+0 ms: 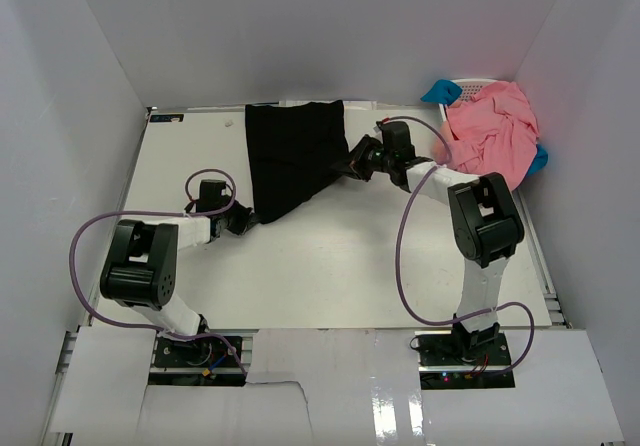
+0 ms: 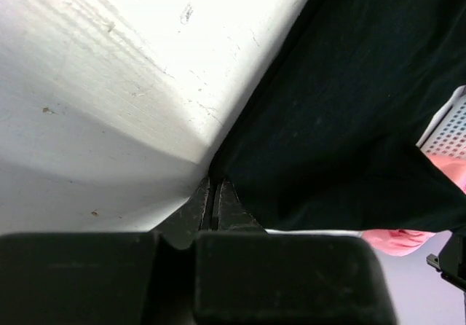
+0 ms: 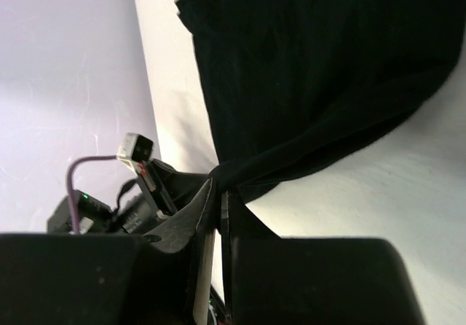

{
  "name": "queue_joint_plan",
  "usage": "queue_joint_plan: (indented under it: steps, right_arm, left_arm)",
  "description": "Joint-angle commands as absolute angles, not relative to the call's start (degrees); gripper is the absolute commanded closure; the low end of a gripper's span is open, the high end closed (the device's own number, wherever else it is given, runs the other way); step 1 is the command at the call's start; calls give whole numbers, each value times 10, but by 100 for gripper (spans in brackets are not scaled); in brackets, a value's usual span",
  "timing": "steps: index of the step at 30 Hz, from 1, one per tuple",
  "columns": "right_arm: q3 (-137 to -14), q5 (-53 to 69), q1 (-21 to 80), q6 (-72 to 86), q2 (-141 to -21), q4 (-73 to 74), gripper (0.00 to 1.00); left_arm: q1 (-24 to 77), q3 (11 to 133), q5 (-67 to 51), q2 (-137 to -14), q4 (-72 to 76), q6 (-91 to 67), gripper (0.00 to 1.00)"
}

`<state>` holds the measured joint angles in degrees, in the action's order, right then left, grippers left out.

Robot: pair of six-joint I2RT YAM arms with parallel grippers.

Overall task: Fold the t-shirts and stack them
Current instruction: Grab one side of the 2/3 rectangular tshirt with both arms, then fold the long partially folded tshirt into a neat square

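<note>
The flat white table (image 1: 350, 266) fills the walled white enclosure, with both arm bases at its near edge. On its far middle lies the soft black cotton t-shirt (image 1: 290, 156), spread as a long panel from the far edge toward the near left, tapering to a point. At the far right corner, a crumpled heap of salmon-pink cotton t-shirts (image 1: 490, 131) sits in the white plastic lattice basket (image 1: 478, 84), well apart from the black one. The right gripper (image 1: 352, 163) is at the black shirt's right edge, its fingers (image 3: 206, 201) pressed together on a gathered bunch of cloth. The left gripper (image 1: 245, 221) is at the shirt's near pointed corner, its fingers (image 2: 200, 201) closed with only a hairline slit between them, pinching that corner.
</note>
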<state>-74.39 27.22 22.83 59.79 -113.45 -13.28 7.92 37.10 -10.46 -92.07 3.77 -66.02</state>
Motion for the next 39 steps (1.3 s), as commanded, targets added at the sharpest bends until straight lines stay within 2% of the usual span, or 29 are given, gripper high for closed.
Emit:
queue_joint_plan:
  steps: [1, 5, 14, 19, 26, 33, 39]
  right_arm:
    - [-707, 284, 223, 557, -1076, -125, 92]
    - [-580, 288, 225, 525, -1015, -115, 92]
    - [-420, 274, 234, 445, -892, -39, 92]
    - [-340, 267, 241, 412, -840, -14, 92]
    - [-244, 258, 244, 399, -736, 34, 92]
    - [-205, 255, 245, 392, -621, 126, 92]
    - [-274, 256, 245, 373, -593, 225, 92]
  left_arm:
    - [78, 366, -104, -936, -52, -594, 100]
    - [78, 386, -118, -906, -97, -556, 100]
    - [79, 401, -184, -847, -147, -501, 100]
    - [80, 353, -237, -813, -156, -492, 100]
    - [105, 286, -272, -694, -216, -500, 100]
    - [141, 263, -282, -576, -286, -528, 100]
    - [148, 276, -284, -556, -318, -538, 100]
